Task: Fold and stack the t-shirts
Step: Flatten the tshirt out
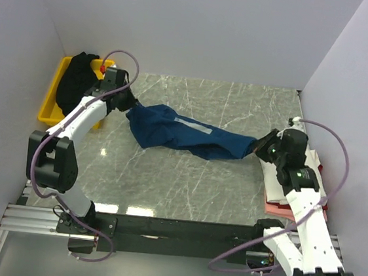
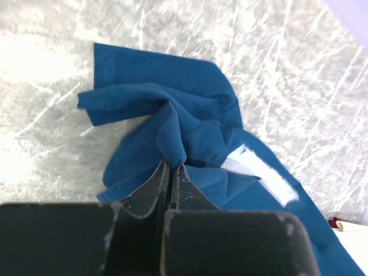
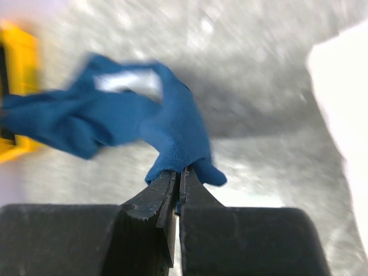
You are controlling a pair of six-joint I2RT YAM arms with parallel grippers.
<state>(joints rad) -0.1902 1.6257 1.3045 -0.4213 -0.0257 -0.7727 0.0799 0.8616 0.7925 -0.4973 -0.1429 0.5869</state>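
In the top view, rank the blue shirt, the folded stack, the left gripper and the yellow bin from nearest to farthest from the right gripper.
1. The blue shirt: pinched in the right gripper.
2. The folded stack: right edge, just beside that gripper.
3. The left gripper: across the table, on the shirt's other end.
4. The yellow bin: far left corner.

A robotics lab test cell: plain pale walls (image 1: 183, 19) box in a marble-patterned table (image 1: 185, 191), with a white left arm (image 1: 81, 117) and right arm (image 1: 308, 210) mounted on a metal frame (image 1: 24, 217), purple cables (image 1: 347, 167) and a yellow bin (image 1: 48, 101).
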